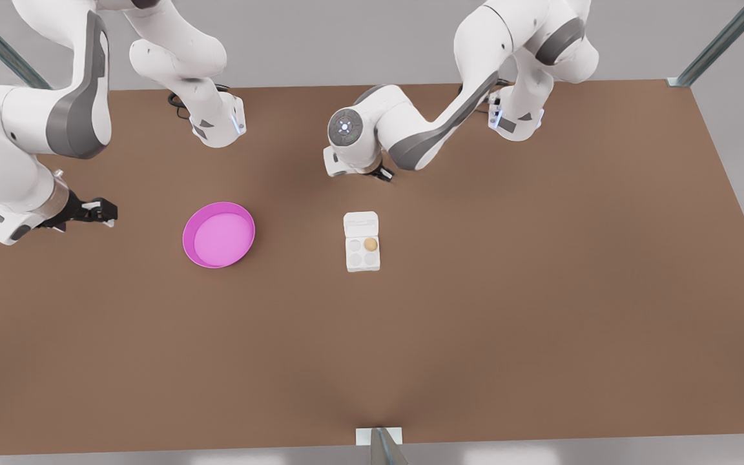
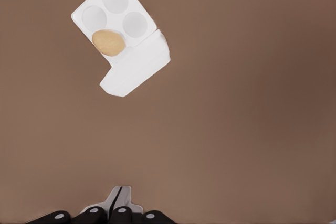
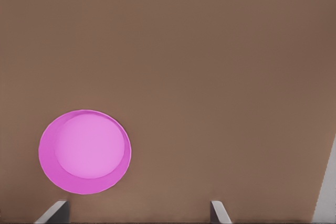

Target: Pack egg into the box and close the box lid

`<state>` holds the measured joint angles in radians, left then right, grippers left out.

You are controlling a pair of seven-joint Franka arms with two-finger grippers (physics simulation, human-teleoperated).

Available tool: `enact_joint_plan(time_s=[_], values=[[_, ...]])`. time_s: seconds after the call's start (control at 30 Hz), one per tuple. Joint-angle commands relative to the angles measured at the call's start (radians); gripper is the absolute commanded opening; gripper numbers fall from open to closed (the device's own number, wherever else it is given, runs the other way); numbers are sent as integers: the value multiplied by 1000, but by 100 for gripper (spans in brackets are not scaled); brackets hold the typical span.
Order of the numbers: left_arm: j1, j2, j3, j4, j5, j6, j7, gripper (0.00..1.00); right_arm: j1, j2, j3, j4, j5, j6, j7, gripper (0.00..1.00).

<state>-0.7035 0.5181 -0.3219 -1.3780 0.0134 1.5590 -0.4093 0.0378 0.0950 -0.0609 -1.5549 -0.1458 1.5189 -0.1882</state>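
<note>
The white box point(image 1: 363, 267) lies mid-table with its box lid point(image 1: 361, 223) open, folded flat toward the arms. The tan egg point(image 1: 371, 243) rests in one of its four cups. In the left wrist view the egg point(image 2: 108, 42) sits in the box point(image 2: 113, 18) in the cup beside the lid point(image 2: 137, 69). My left gripper point(image 2: 119, 198) is shut on nothing; it hangs above bare table behind the lid, under its wrist point(image 1: 382, 173). My right gripper point(image 1: 106, 210) waits open at the front view's left, its fingers point(image 3: 52, 212) wide apart.
A round pink plate point(image 1: 219, 234) with nothing on it lies between the right gripper and the box, and appears as the plate point(image 3: 85, 151) in the right wrist view. The brown table point(image 1: 540, 290) stretches wide toward the front view's right and near edge.
</note>
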Motion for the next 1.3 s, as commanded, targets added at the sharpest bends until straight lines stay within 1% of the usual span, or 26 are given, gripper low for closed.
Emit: enact_joint_plan(time_s=[0.0, 0.07, 0.17, 0.2, 0.27, 0.3, 0.4, 0.5, 0.53, 0.63, 0.9, 1.13, 1.27], values=[[-33, 11, 0, 10, -44, -2, -626, 21, 5, 2, 3, -8, -1, -28, -10, 100], [-56, 33, 0, 5, -46, 52, -680, 21, 1, 9, 1, -5, 15, -28, -10, 100], [-77, 88, 0, 5, -47, 208, -776, 21, -6, 28, 0, 12, 12, -26, -14, 100], [-79, 118, 0, 5, -46, 289, -805, 21, -6, 29, 0, 15, 17, -26, -19, 100], [-77, 140, 9, 5, -33, 332, -826, 21, -6, 29, 0, 15, 18, -26, -20, 100], [-70, 140, 32, -9, -33, 332, -824, 21, -6, 35, -2, 15, 26, -26, -25, 100], [-59, 125, 37, -59, -36, 332, -845, 21, -6, 58, -5, 50, 20, -26, -25, 100], [-62, 131, 37, -64, -46, 348, -907, 21, -4, 68, -5, 58, 12, -28, -25, 100], [-59, 134, 37, -75, -46, 391, -928, 21, -4, 68, -5, 58, 12, -28, -27, 100], [-56, 140, 37, -87, -41, 421, -927, 21, -6, 72, -5, 58, 11, -28, -27, 100], [-14, 137, 38, -122, -4, 412, -918, 21, -6, 88, -7, 59, 8, -26, -28, 100], [10, 140, 38, -124, 11, 429, -707, 21, -6, 89, -5, 59, -5, -28, -28, 100], [22, 155, 38, -125, 17, 431, -691, 21, -4, 89, -5, 59, -11, -26, -28, 100]])
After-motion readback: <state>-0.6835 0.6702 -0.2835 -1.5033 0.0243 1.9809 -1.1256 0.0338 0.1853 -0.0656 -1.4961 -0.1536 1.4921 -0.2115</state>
